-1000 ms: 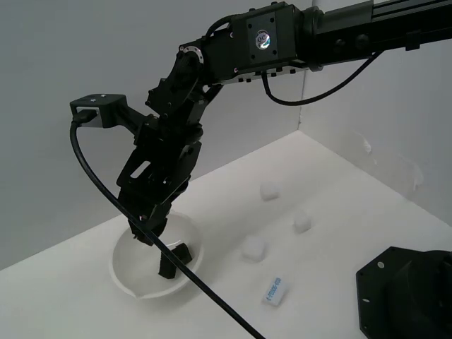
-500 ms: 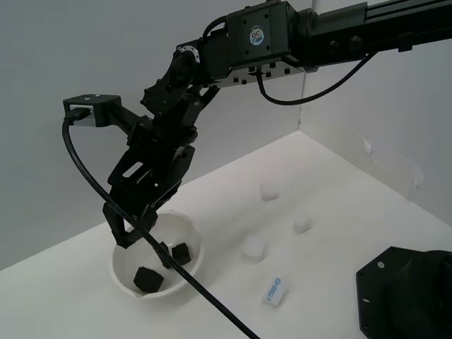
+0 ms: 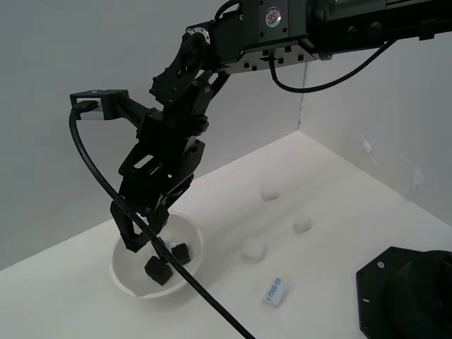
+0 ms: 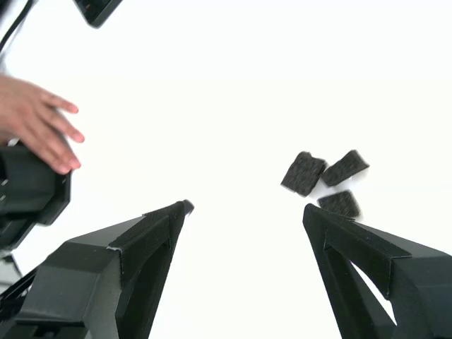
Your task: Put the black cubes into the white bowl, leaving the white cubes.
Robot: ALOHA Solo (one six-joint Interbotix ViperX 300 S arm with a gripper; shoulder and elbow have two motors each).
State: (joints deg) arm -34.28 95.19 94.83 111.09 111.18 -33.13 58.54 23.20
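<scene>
White tabletop and grey wall fill the exterior view: the white bowl [image 3: 191, 236] sits lower left holding black cubes [image 3: 158, 270], the gripper [image 3: 143, 244] spread open and empty above it. 3 white cubes [image 3: 253, 248] lie centre frame, right of the bowl. Wrist view: jaws wide apart, 3 black cubes [image 4: 304, 173] clustered right of centre; a hand [image 4: 39, 131] at left edge.

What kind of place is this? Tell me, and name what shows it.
Probably a robot test bench in a lab: a bare white tabletop with plain white walls, a black arm whose open pincer hangs over a white bowl, and small white cubes.
</scene>
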